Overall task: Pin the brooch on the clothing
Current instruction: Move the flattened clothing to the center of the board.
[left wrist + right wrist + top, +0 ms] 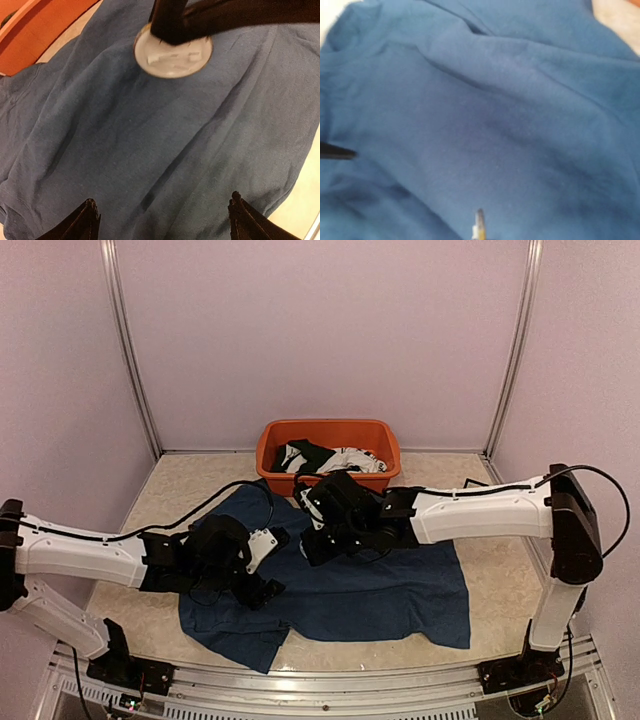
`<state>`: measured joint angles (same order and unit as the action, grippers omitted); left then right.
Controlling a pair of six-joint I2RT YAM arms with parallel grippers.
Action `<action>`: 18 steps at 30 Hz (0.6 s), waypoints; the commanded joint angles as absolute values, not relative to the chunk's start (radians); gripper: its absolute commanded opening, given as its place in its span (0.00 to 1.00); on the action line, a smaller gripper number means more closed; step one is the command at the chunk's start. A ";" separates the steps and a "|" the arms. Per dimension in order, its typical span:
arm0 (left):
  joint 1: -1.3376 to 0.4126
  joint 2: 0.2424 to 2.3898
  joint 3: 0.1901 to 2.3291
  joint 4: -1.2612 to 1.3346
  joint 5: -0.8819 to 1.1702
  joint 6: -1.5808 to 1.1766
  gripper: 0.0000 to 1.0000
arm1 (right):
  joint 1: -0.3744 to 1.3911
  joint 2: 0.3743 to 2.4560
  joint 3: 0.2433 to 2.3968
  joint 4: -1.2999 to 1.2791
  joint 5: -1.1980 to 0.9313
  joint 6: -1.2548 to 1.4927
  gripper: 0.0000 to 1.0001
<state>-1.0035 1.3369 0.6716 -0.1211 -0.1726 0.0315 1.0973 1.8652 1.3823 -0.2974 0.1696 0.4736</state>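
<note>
The navy-blue T-shirt (380, 595) lies spread on the table and fills both wrist views (150, 150) (495, 125). The brooch (172, 55) is a round silver-white disc, held just over the shirt by the black fingers (170, 20) of my right gripper (312, 540). In the right wrist view only its thin edge (479, 227) shows at the bottom, and the fingers are out of frame. My left gripper (278, 562) is open and empty, low over the shirt just left of the right gripper, with both tips showing in its wrist view (162, 212).
An orange tub (328, 432) with black and white garments stands at the back, right behind the shirt; its wall shows in the left wrist view (45, 30). Bare table (160, 500) lies left of the shirt. Walls close in all round.
</note>
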 commanded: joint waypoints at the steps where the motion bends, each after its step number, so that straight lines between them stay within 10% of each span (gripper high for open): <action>1: -1.032 1.390 0.696 -0.198 -0.236 -0.136 0.86 | 1.103 1.767 1.327 -0.325 0.174 0.493 0.00; 18: -1.163 1.408 0.720 -0.180 -0.388 -0.314 0.89 | 0.809 1.692 0.876 -0.071 0.078 0.638 0.00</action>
